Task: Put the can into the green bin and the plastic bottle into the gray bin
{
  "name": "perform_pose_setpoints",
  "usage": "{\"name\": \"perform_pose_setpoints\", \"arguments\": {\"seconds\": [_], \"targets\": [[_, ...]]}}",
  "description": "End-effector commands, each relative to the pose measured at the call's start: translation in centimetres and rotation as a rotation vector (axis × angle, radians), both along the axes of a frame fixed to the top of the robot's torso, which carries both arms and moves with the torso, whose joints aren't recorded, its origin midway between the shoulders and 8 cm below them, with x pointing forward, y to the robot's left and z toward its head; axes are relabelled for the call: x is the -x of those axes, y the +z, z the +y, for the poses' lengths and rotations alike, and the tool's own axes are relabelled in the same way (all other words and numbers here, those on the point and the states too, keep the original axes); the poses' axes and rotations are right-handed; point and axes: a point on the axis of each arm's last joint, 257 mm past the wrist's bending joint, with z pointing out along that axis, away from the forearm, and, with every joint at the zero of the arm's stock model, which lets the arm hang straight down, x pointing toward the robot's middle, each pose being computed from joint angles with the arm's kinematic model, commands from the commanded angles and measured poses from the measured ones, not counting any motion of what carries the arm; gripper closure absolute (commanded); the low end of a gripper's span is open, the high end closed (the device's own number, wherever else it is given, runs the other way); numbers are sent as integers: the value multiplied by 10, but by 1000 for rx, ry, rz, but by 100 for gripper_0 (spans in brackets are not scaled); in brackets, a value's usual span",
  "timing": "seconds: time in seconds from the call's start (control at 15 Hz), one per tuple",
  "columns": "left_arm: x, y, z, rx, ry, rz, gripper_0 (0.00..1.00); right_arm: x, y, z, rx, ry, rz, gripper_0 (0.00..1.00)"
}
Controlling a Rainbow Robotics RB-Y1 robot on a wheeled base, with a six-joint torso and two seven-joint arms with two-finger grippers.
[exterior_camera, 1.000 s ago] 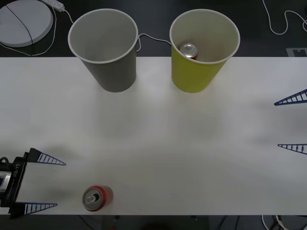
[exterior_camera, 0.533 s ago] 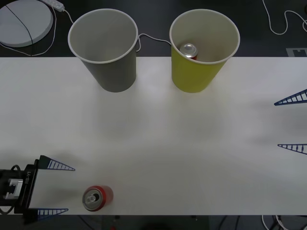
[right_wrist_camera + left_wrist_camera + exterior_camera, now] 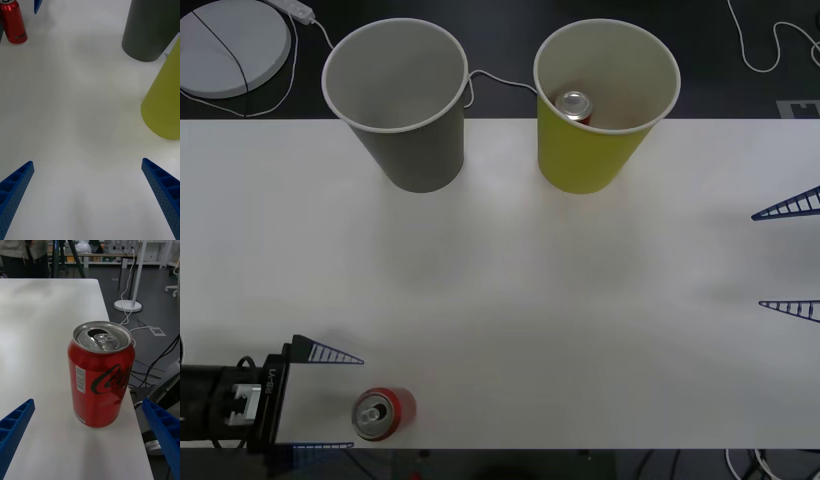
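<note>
A red can [image 3: 383,412] [image 3: 101,371] [image 3: 13,22] stands upright near the table's front edge, left of centre. My left gripper [image 3: 330,400] [image 3: 88,435] is open just left of it, fingers level with the can and apart from it. Another red can [image 3: 572,104] lies inside the green bin [image 3: 600,110] [image 3: 165,101] at the back. The gray bin [image 3: 395,100] [image 3: 153,30] stands to its left with nothing seen inside. My right gripper [image 3: 785,257] [image 3: 88,195] hangs open at the table's right edge. The plastic bottle is out of view.
The white table [image 3: 530,300] ends just in front of the standing can. Behind the table, a white round disc [image 3: 230,45] and cables [image 3: 500,80] lie on the dark floor. A stand base [image 3: 128,306] and wires sit past the table's side.
My left gripper has slid to the right along the front edge, closing in on the standing can. The can, both bins and the right gripper have stayed put.
</note>
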Motion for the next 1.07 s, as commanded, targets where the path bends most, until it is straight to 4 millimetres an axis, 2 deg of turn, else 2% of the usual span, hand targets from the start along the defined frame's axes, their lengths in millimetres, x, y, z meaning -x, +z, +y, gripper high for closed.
{"name": "perform_pose_setpoints", "arguments": {"seconds": [0.07, 0.47, 0.87, 0.93, 1.0, 1.07], "targets": [[2, -8, -19, 23, 2, 12, 0, 0, 0, 0, 0, 0, 0, 0], [1, -14, -54, 83, 5, 14, 0, 0, 0, 0, 0, 0, 0, 0], [1, -16, -73, 116, 10, 19, 0, 0, 0, 0, 0, 0, 0, 0], [0, -16, -74, 119, 14, 23, 31, 0, 0, 0, 0, 0, 0, 0], [0, -15, -74, 121, 13, 23, 76, 0, 0, 0, 0, 0, 0, 0], [0, -15, -74, 121, 14, 26, 96, 0, 0, 0, 0, 0, 0, 0]]}}
